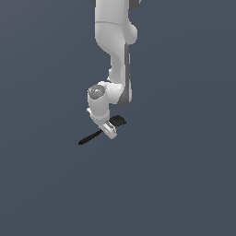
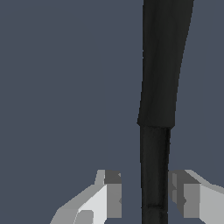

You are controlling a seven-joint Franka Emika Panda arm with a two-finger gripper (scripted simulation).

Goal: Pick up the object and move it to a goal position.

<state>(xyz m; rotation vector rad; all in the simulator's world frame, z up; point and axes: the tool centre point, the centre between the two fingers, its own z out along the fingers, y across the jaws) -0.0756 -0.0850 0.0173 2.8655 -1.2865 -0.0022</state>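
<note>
- Straddling the spoon [image 1: 97, 134], the hand [image 1: 109, 130] hangs low at the end of the white arm [image 1: 114, 50], near the middle of the exterior view.
- No brand, label or writing can be read on anything in either view.
- The spoon is all black; in the exterior view it lies slanted on the grey desk [image 1: 184, 184], its thin handle tip toward that view's left and its broader head just past the hand toward the right.
- The exterior view shows the spoon's whole length and the arm above it; how far the fingers are parted cannot be read there.
- The wrist view shows what the other hides: the spoon [image 2: 159, 87] runs between two grey fingers [image 2: 113, 194], one on each side.
- The hand is released: grey desk [image 2: 65, 87] shows between the spoon and one finger, while the other finger sits just beside the spoon; I cannot tell whether it touches.
- Plain desk spreads on every side of the spoon, and no desk edge shows in either view.
</note>
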